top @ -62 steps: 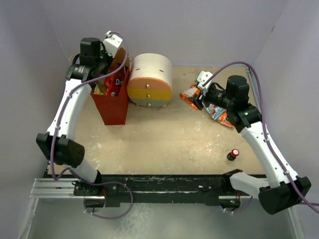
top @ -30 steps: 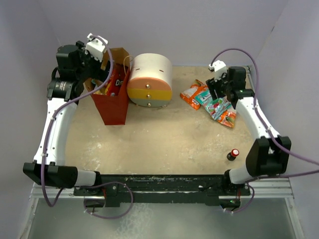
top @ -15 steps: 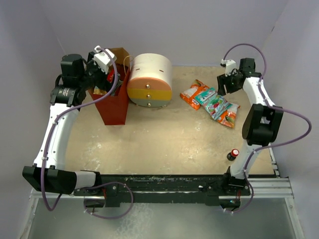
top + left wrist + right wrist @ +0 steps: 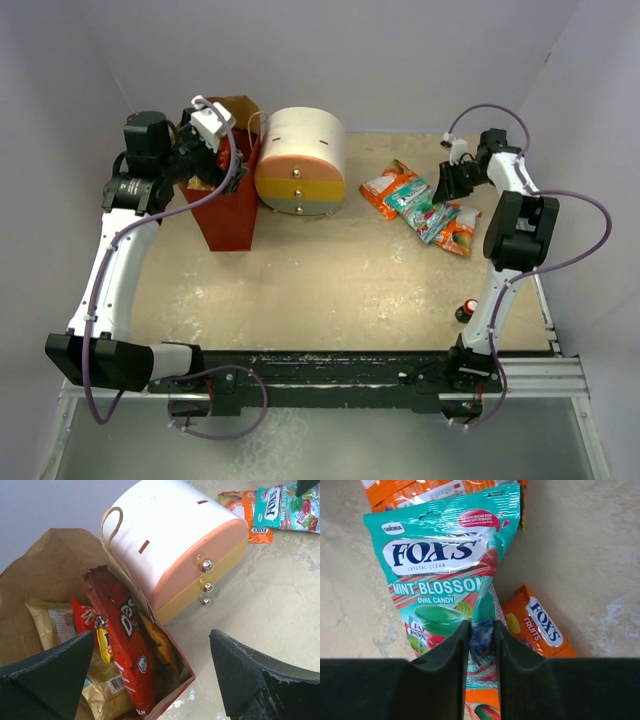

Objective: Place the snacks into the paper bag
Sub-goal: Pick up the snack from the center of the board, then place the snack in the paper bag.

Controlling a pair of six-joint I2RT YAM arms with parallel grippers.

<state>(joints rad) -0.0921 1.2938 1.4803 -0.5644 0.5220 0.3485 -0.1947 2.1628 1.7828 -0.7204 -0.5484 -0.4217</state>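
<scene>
Filling partly done: the paper bag [image 4: 228,205], at the table's [image 4: 330,275] far left, holds the Doritos bag [image 4: 122,645] and chip bags [image 4: 102,692] beneath the spread left pincer [image 4: 150,639]. The right pincer [image 4: 481,626] pinches the teal Fox's Mint Blossom packet [image 4: 445,575] among orange packets [image 4: 540,625] not yet bagged.

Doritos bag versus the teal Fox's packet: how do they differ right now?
The Doritos bag is red and stands inside the paper bag; the teal Fox's packet lies flat on the table. The right hand pinches that packet; the open left hand leaves the Doritos bag untouched. Both are snacks.
</scene>
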